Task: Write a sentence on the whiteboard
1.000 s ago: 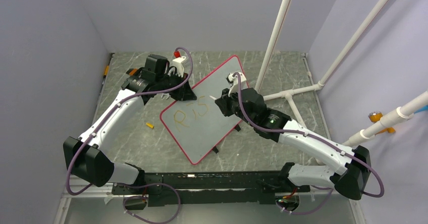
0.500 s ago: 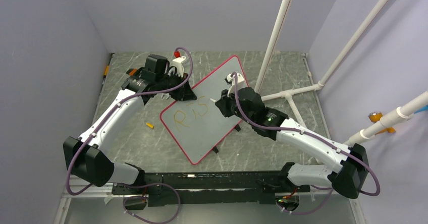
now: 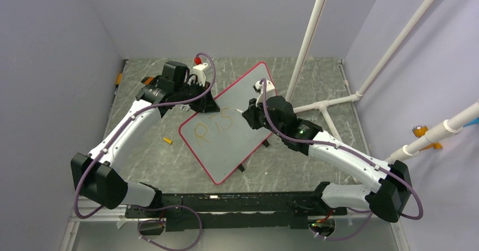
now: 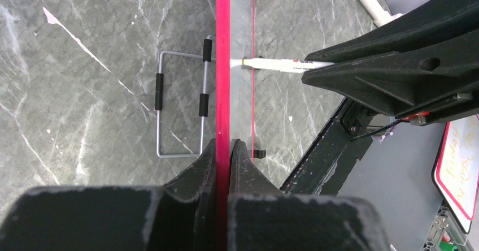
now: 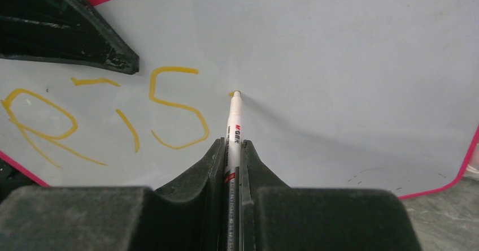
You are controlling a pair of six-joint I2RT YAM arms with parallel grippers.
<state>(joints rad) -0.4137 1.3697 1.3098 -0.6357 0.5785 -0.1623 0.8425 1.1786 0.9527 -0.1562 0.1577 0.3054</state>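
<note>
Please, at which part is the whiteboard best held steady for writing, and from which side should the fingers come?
Pinch the thin red rim of the whiteboard, coming edge-on at its far-left side, one finger on each face. The board is flat and thin, so only an edge fits between fingers. The left gripper grips it this way, clear of the orange letters.

Whiteboard (image 3: 237, 149): propped on table (image 3: 169, 160), wire stand (image 4: 181, 109) behind it.
Sentence (image 3: 212, 128): on board's left part.
Marker pen (image 5: 234, 115): tip touching board, just right of letters.
Small loose piece (image 3: 166, 140): left of board.
</note>
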